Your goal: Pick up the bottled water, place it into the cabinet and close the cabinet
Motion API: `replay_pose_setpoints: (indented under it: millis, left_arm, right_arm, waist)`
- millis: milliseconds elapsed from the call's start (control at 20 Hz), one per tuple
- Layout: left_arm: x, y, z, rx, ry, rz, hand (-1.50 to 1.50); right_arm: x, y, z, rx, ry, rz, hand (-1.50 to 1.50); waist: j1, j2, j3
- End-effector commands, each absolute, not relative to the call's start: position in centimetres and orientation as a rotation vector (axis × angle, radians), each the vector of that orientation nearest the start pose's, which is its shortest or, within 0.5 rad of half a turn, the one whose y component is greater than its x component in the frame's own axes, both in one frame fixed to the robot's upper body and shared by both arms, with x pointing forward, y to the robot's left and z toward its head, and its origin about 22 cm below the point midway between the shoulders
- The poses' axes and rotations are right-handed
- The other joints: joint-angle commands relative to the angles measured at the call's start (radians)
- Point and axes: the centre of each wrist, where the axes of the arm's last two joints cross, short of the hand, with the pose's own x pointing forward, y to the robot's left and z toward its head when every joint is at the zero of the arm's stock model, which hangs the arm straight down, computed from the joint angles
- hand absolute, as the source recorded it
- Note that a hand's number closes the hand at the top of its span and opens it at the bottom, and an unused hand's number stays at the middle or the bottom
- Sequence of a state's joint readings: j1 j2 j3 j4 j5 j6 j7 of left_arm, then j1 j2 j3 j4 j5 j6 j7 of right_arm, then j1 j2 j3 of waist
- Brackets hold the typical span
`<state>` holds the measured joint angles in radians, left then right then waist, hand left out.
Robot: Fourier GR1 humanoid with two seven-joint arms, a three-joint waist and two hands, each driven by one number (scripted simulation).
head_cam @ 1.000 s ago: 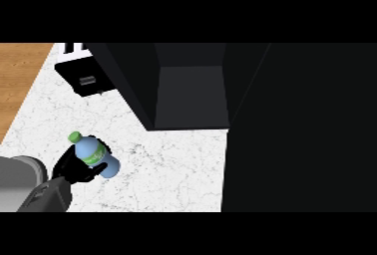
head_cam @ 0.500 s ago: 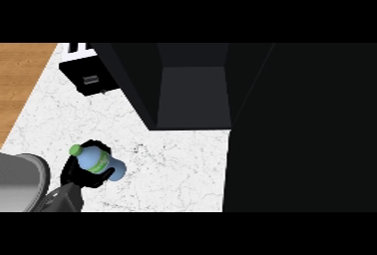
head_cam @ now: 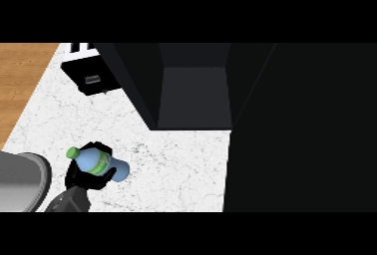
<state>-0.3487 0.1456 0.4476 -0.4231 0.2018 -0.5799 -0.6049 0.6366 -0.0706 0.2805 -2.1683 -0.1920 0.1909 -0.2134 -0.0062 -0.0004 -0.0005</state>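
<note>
Bottle (head_cam: 100, 162): lying tilted over the white table (head_cam: 169, 164), left robot hand (head_cam: 87, 175) curling round it. Step: carrying. Next: moving it into the open cabinet (head_cam: 193, 94) ahead.

You have a pale blue bottle (head_cam: 103, 163) with green cap and band, black hand (head_cam: 87, 178) on a grey forearm (head_cam: 22, 182), white counter (head_cam: 169, 169) veined grey, black cabinet (head_cam: 193, 84), brown wood floor (head_cam: 21, 79).

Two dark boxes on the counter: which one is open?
The big cabinet in the middle, its hollow interior showing. The small black box at upper left, beside the wooden strip, shows no opening.
</note>
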Motion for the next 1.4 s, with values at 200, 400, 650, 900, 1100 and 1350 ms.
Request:
replay_pose_setpoints:
  millis: [200, 400, 650, 900, 1100, 1350]
  left_arm:
    - [24.8, 30.1, -13.9, -0.537, -1.538, 0.409, 1.5]
    - [25.3, 29.7, -11.6, -0.539, -1.54, 0.352, 1.5]
    - [26.6, 25.8, -8.7, -0.55, -1.532, 0.312, 1.5]
    - [27.2, 22.6, -5.1, -0.56, -1.614, 0.258, 1.5]
    - [29.4, 20.1, -1.6, -0.508, -1.599, 0.236, 1.5]
    - [29.5, 15.2, 1.1, -0.469, -1.653, 0.186, 1.5]
  right_arm:
    - [9.2, -21.3, 4.8, 0.368, -1.784, -0.049, -1.5]
    - [10.6, -20.9, 4.2, 0.359, -1.788, -0.045, -1.5]
    - [10.3, -20.9, 4.0, 0.376, -1.782, -0.05, -1.5]
    - [9.4, -21.4, 3.6, 0.393, -1.785, -0.051, -1.5]
    - [11.9, -20.6, 4.2, 0.397, -1.784, -0.053, -1.5]
    - [9.5, -20.1, 4.1, 0.405, -1.779, -0.046, -1.5]
  waist:
    - [0.011, -0.005, 0.002]
    - [0.016, -0.005, 0.002]
    - [0.009, -0.005, 0.002]
    - [0.005, -0.005, 0.002]
    - [0.006, -0.001, 0.001]
    - [-0.003, -0.002, 0.001]
